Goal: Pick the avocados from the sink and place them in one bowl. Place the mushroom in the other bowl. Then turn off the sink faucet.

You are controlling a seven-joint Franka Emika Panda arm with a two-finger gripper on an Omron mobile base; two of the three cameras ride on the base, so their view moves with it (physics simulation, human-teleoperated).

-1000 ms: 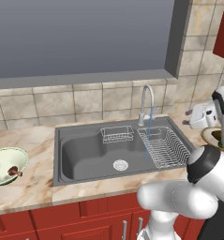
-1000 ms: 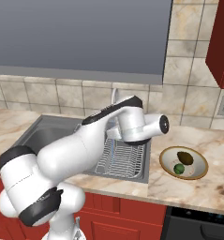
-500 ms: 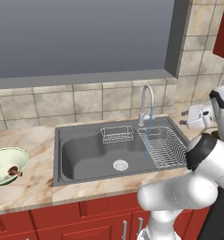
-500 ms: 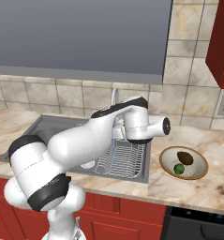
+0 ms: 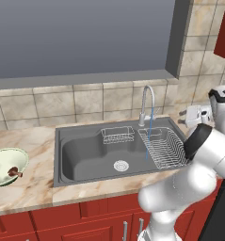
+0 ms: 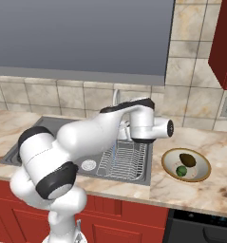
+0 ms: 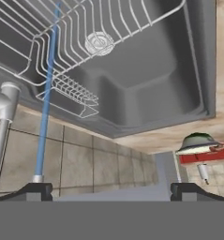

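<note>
Marble counter: two avocados, two bowls.

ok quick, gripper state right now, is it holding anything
Gripper: open, jaws wide apart, holding nothing, near the tall chrome gooseneck faucet over the grey metal sink.

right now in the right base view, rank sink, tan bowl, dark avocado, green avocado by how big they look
1. sink, though the arm hides much of it
2. tan bowl
3. dark avocado
4. green avocado
Both avocados lie in the bowl at a like distance, so the dark one does look larger.
</note>
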